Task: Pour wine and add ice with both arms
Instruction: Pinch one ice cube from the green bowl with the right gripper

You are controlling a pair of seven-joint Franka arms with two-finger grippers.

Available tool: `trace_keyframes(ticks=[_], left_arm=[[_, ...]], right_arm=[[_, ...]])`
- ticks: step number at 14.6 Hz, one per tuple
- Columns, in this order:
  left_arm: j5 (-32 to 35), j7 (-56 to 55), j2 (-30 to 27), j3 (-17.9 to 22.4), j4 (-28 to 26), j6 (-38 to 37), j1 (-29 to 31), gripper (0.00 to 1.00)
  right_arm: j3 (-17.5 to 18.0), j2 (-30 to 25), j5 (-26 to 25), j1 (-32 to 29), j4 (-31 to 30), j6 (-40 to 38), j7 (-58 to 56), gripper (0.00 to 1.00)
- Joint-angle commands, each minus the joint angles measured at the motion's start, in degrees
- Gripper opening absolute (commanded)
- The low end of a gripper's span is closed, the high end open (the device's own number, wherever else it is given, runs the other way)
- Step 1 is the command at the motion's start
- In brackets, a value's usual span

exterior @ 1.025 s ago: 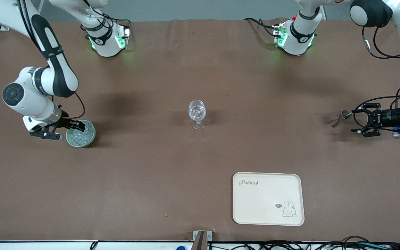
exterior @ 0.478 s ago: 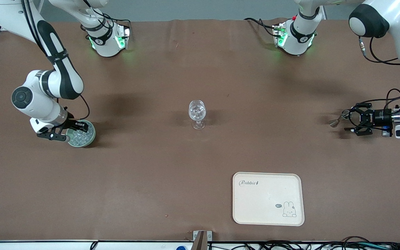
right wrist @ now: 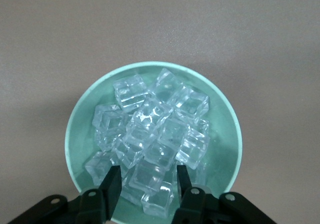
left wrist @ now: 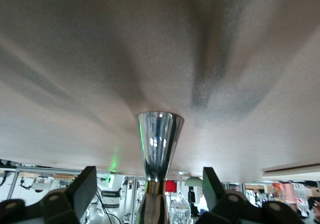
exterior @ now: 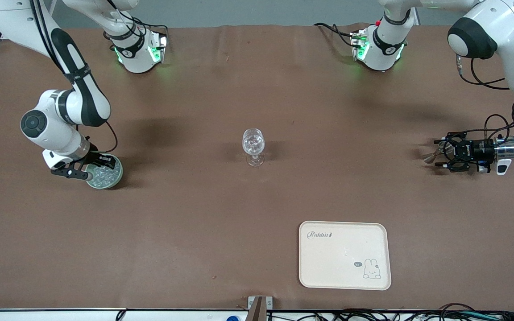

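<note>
While my right gripper (right wrist: 145,186) hangs over the bowl (right wrist: 80,129), fingers apart around one cube of the ice (right wrist: 150,134), I should sink straight, then pinch that cube alone. My left gripper (left wrist: 150,194), open, straddles the jigger (left wrist: 158,139) without clamping it; centre first. The glass (exterior: 253,145) stands between bowl and jigger, well apart from both.
</note>
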Motion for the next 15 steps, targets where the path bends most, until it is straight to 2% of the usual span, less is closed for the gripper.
trace_keyframes(ticks=[1,4,7,9,12,13,15], left_arm=[[-2.39,0.56,-0.16,0.80,-0.88,-2.30,0.52,0.82],[-4.23,0.65,-0.16,0.89,-0.88,-3.88,2.11,0.68],[-4.76,0.65,-0.16,0.89,-1.49,-3.88,2.11,0.52],[-6.51,0.65,-0.16,0.89,-2.63,-3.88,2.46,0.43],[-7.13,0.74,-0.16,0.89,-3.69,-3.88,2.37,0.39],[-7.31,0.74,-0.16,0.89,-3.69,-3.88,2.37,0.33],[-7.40,0.56,-0.34,0.89,-3.69,-3.88,2.46,0.21]], right_arm=[[-0.14,-0.12,-0.69,0.17,-0.95,1.07,1.20,0.47],[-0.14,-0.03,-0.69,-0.01,-0.60,0.98,1.19,0.36],[-0.14,-0.03,-0.69,0.08,-0.42,0.90,1.19,0.15],[-0.14,-0.03,-0.60,0.17,-0.16,0.72,1.28,0.10],[-0.14,-0.12,-0.69,0.26,0.72,0.19,2.24,0.03],[-0.14,-0.12,-0.69,0.26,1.07,-0.16,2.60,0.01],[-0.06,-0.12,-0.60,0.17,3.95,-6.10,2.60,0.01]])
